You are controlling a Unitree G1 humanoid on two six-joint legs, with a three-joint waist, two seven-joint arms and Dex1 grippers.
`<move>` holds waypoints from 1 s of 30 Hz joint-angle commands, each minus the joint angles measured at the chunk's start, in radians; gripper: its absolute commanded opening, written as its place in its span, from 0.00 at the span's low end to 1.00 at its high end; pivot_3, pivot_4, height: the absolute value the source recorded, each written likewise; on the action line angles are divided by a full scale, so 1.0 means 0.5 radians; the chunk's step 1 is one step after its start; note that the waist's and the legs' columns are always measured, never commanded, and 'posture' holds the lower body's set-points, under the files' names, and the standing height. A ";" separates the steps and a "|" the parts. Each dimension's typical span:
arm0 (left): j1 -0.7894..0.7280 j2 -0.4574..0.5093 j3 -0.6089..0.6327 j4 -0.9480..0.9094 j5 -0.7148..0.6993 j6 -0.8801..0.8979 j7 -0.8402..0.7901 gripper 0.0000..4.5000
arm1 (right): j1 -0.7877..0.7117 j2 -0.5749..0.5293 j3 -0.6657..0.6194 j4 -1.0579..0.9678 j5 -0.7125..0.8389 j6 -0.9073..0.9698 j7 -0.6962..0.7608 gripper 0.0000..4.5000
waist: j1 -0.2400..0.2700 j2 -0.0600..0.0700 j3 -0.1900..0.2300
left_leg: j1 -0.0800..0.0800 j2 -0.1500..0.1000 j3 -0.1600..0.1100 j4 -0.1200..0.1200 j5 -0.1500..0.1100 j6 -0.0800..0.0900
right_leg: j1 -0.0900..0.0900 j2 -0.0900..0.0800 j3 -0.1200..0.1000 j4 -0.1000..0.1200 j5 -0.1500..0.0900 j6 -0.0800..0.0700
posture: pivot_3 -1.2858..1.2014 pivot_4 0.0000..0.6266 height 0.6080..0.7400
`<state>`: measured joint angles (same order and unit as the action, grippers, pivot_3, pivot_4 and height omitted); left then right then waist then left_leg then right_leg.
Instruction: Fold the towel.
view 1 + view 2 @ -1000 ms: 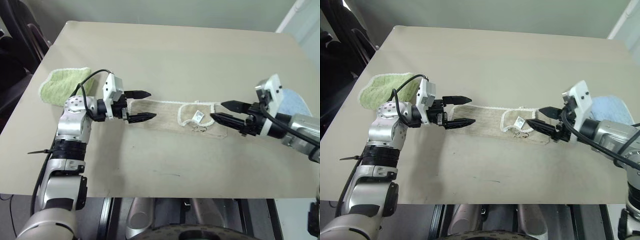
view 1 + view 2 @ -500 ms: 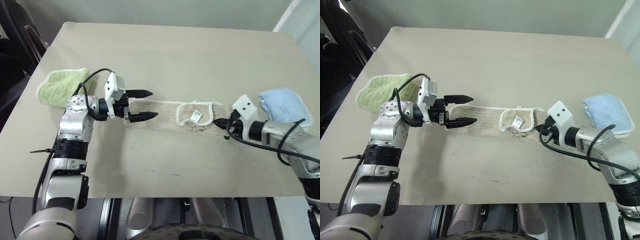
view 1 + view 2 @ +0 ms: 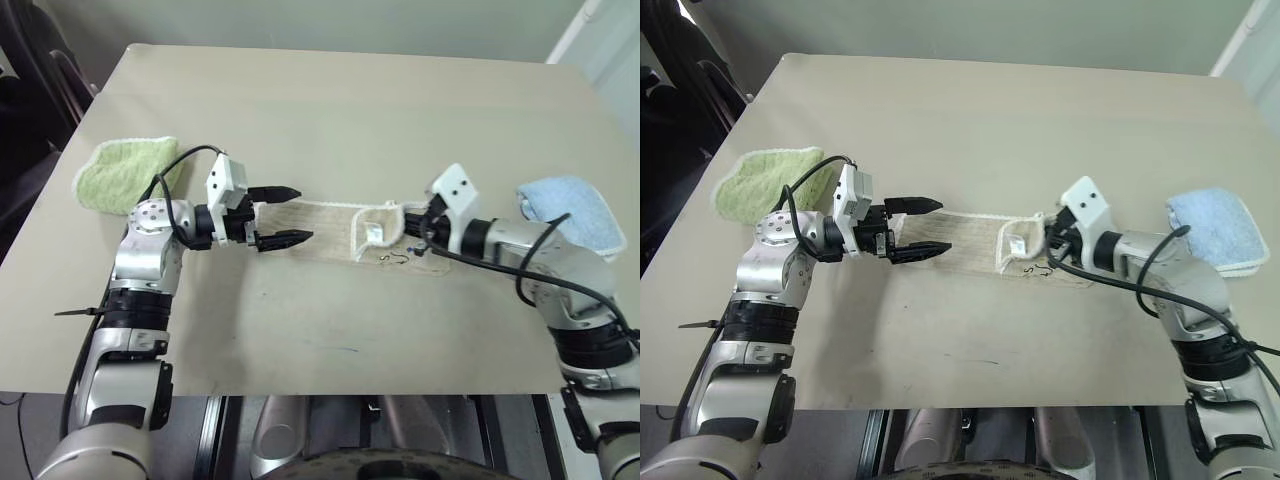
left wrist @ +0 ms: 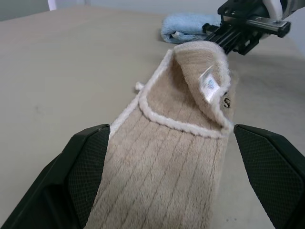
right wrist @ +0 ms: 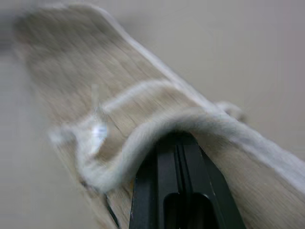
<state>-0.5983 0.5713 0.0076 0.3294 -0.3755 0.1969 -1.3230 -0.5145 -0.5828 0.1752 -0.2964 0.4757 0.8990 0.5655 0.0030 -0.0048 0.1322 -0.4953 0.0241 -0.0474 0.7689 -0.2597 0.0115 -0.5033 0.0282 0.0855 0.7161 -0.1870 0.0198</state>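
Your left wrist view reveals the towel's (image 4: 181, 143) white tag; left pincer (image 3: 283, 214) reaches in level, spread. Right pincer (image 3: 1050, 243), angled down, pinches the towel's raised end.

Both arms are chunky silver metal segments with black joint bands, and each one ends in a white boxy camera block at the wrist. The left gripper (image 3: 280, 214) and right gripper (image 5: 177, 143) have slim black pointed fingers, with a textured grid on the pads (image 4: 85, 164). There's a loose black cable looping over each forearm, plus a black zip tie sticking out of the left arm.
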 commanded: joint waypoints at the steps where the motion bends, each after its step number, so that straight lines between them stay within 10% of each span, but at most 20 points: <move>1: -0.022 -0.001 0.033 -0.076 -0.058 0.015 -0.003 1.00 | -0.101 0.089 -0.035 0.041 -0.025 -0.010 -0.031 0.01 | -0.002 0.000 0.000 | 0.000 0.000 0.000 0.000 0.000 0.000 | 0.000 0.000 0.000 0.000 0.000 0.000 | 0.52 0.24 0.68; 16: -0.014 -0.154 0.015 -0.217 -0.229 0.123 0.029 1.00 | 0.113 0.242 -0.550 -0.172 0.238 0.014 -0.033 0.01 | 0.011 0.000 0.000 | -0.001 0.000 -0.001 0.000 0.002 -0.002 | 0.001 0.000 -0.001 0.000 -0.001 -0.003 | 0.52 0.24 0.68; 20: -0.055 -0.360 -0.056 -0.199 -0.196 -0.001 0.059 1.00 | 0.339 0.292 -0.785 -0.367 0.441 0.021 -0.071 0.21 | 0.019 0.000 0.000 | 0.002 0.000 0.000 0.000 0.002 -0.002 | 0.005 0.000 -0.001 0.000 -0.001 -0.003 | 0.52 0.24 0.68; 25: -0.166 -0.602 -0.122 -0.029 -0.175 -0.098 0.070 0.71 | 0.472 0.319 -0.861 -0.465 0.503 0.040 -0.194 0.43 | 0.015 0.000 0.000 | 0.014 0.000 0.000 0.000 0.002 -0.002 | 0.016 0.000 0.000 -0.001 -0.001 -0.002 | 0.52 0.24 0.68; 30: -0.236 -0.717 -0.181 0.122 -0.140 -0.162 -0.007 0.29 | 0.517 0.319 -0.833 -0.514 0.511 0.013 -0.246 0.09 | 0.004 0.000 0.000 | 0.015 0.000 0.000 0.000 0.002 -0.002 | 0.017 0.000 0.000 -0.001 0.000 0.002 | 0.52 0.24 0.68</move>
<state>-0.6956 0.2218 -0.0758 0.3844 -0.4480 0.1378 -1.3069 -0.2460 -0.4230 -0.2310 -0.5123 0.7129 0.9228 0.4600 0.0048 -0.0048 0.1322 -0.4879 0.0240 -0.0474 0.7689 -0.2584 0.0108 -0.4948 0.0280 0.0854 0.7158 -0.1866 0.0211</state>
